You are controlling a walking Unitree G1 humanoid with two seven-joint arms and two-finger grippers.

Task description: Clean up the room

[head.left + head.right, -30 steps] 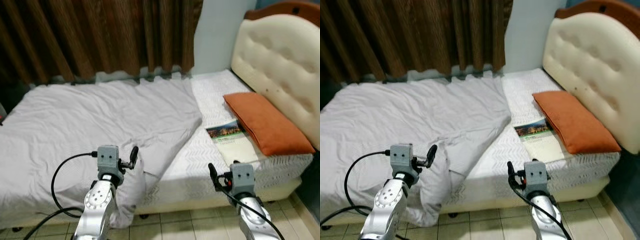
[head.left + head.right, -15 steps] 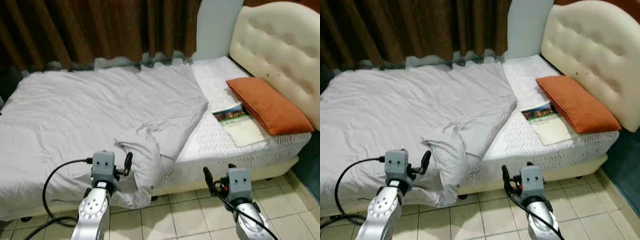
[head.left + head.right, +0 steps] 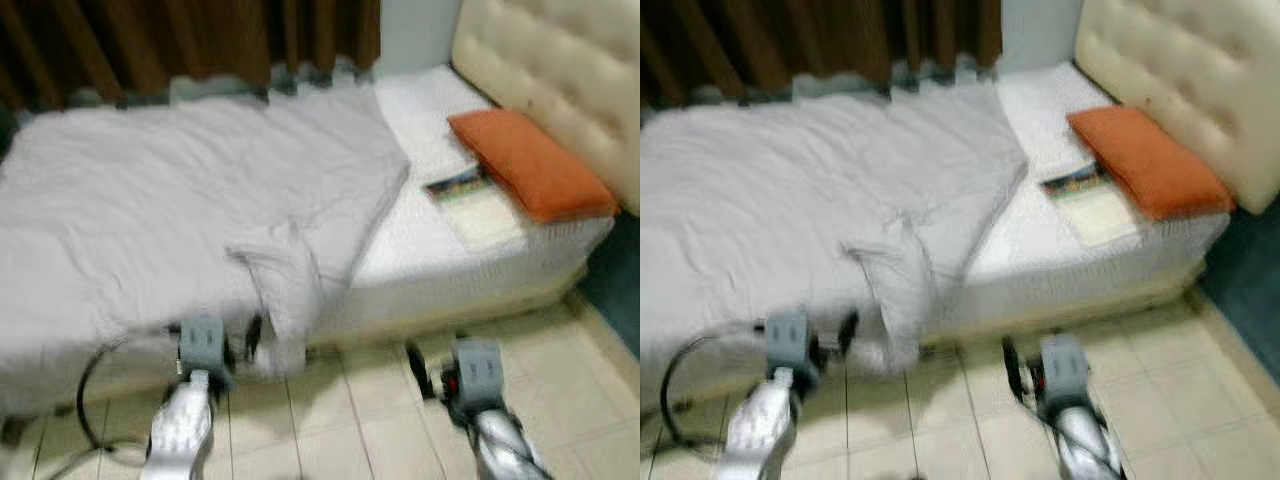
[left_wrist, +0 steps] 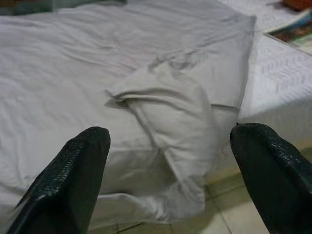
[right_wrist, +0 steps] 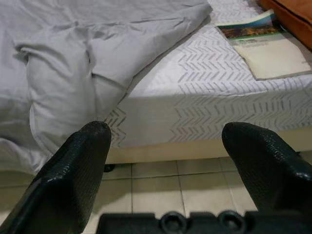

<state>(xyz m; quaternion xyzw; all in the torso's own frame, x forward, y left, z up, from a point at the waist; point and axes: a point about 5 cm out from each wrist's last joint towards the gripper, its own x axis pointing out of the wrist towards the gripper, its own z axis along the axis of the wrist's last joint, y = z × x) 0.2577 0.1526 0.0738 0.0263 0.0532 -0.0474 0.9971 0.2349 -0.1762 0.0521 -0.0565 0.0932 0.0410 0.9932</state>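
Note:
A rumpled grey duvet [image 3: 170, 200] covers most of the bed, and one bunched corner [image 3: 285, 290] hangs over the near edge toward the floor. An orange pillow [image 3: 530, 165] lies by the cream headboard [image 3: 560, 70], with a book [image 3: 470, 200] beside it on the bare patterned mattress [image 5: 204, 92]. My left gripper [image 4: 170, 146] is open, held low in front of the hanging duvet corner [image 4: 175, 122] and apart from it. Facing the mattress side, my right gripper [image 5: 165, 141] is open and holds nothing.
Dark brown curtains [image 3: 150, 40] hang behind the bed. Beige floor tiles [image 3: 370, 420] lie between me and the bed's edge. A dark blue wall stands past the bed's head end on the right. The eye views are blurred.
The whole picture has shifted and blurred: the camera has tilted down and more floor shows. The duvet, pillow and book lie as before. Both grippers stay open.

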